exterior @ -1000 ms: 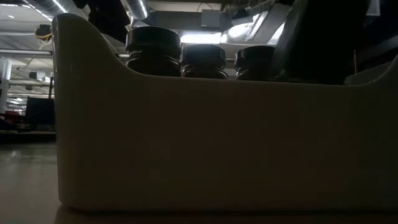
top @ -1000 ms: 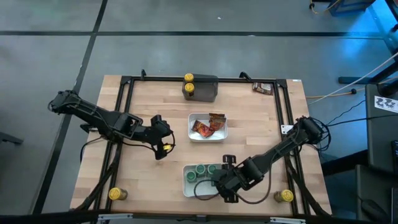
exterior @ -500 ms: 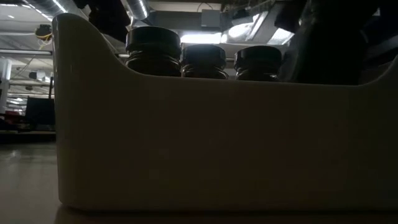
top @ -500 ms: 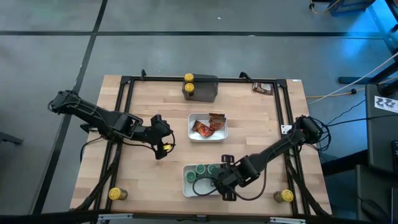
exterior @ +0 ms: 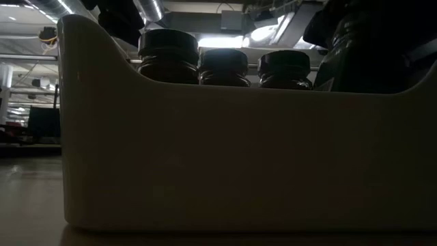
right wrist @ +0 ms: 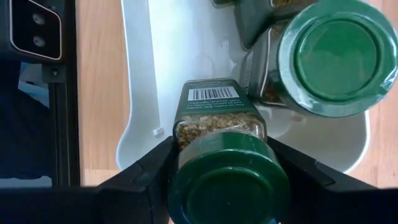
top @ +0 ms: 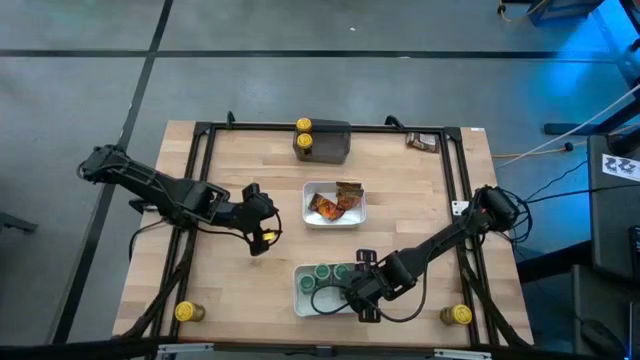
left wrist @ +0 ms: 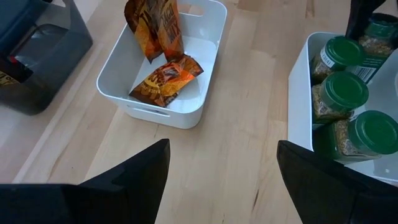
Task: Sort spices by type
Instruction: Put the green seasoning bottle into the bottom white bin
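my right gripper clamps a green-lidded jar over the white tray at lower centre; i should lower it upright beside the others before letting go.

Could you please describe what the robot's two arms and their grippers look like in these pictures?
Both arms are slim, dark and jointed, with black cables running along them. The left gripper carries a small yellow marking near its tip. Its two fingers are broad, flat, matte black blades. The right gripper is equally dark, with a black cable looping beside it; its fingers are black and angular.
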Available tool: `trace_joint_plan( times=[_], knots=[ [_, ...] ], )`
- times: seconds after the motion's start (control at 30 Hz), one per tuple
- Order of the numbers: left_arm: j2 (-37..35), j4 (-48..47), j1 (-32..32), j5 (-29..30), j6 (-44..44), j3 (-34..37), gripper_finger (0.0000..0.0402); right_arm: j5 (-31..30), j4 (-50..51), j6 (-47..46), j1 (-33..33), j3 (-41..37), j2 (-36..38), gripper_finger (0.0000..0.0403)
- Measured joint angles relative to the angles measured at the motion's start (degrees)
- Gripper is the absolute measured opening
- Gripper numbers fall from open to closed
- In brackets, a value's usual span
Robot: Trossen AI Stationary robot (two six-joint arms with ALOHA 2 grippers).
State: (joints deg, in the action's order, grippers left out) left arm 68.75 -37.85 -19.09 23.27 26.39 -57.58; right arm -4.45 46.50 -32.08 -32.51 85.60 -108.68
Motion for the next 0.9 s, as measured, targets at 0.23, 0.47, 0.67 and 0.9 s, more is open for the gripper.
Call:
trace_joint_plan(
  times=[0.23,0.47,0.67,0.9],
  knots=[
    [0.0,0.0,0.0,0.0,0.0,0.0,0.028,0.0,0.1,0.2,0.0,0.0,0.0,0.0222],
    [0.0,0.0,0.0,0.0,0.0,0.0,0.028,0.0,0.0,0.1,0.0,0.0,0.0,0.0226],
    [0.0,0.0,0.0,0.0,0.0,0.0,0.028,0.0,0.0,0.1,0.0,0.0,0.0,0.0227],
    [0.0,0.0,0.0,0.0,0.2,0.0,0.028,0.0,0.0,-0.9,0.0,0.0,0.0,0.0227]
  ],
)
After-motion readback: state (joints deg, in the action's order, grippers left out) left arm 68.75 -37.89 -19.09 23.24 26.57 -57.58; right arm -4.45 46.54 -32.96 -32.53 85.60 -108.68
